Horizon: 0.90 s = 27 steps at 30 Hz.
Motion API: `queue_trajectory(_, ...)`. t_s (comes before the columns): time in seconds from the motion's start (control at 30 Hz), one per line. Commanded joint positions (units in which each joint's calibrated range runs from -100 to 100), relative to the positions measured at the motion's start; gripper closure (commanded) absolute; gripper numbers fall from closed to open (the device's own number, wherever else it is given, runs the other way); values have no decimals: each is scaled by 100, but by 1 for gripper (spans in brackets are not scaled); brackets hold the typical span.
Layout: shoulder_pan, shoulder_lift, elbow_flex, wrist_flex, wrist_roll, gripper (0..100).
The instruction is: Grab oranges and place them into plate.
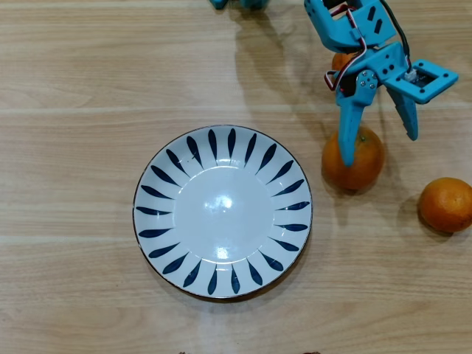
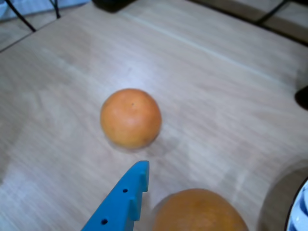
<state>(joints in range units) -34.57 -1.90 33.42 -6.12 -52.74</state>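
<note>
A pale wood-grain laminate table (image 1: pixel 81 66) fills the overhead view, its plank seams running left to right, with lamp glare in soft patches. At its centre sits the large round white ceramic plate (image 1: pixel 158 193) with dark blue leaf strokes around its rim, nothing on it. The blue plastic robot arm (image 1: pixel 346 26) reaches in from the top right, and its two-finger gripper (image 1: pixel 377 150) hangs spread wide apart, holding nothing. One finger lies across the biggest orange (image 1: pixel 365 166), which rests on the table just right of the plate; the other finger points at bare wood beside that fruit. A smaller round orange (image 1: pixel 446 204) sits near the right edge, well apart from the plate. A third orange (image 1: pixel 341 59) shows only as a sliver behind the arm. In the wrist view, dark cables (image 2: pixel 19 19) and a black object (image 2: pixel 113 5) edge the far end of the table.
</note>
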Motion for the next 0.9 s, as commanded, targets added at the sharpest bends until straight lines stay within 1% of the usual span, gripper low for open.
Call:
queue_trajectory(0.0,159,-630,-69,-55,57,58)
queue_trajectory(0.13,159,-799,510,-63,-48,58)
queue_trajectory(0.17,159,-807,927,-89,-340,58)
queue_trajectory(0.23,159,-807,1307,-115,-502,58)
queue_trajectory(0.37,175,-756,1588,-123,-539,58)
queue_trajectory(0.6,239,-401,1443,-132,-555,58)
queue_trajectory(0.87,78,613,438,-132,-565,58)
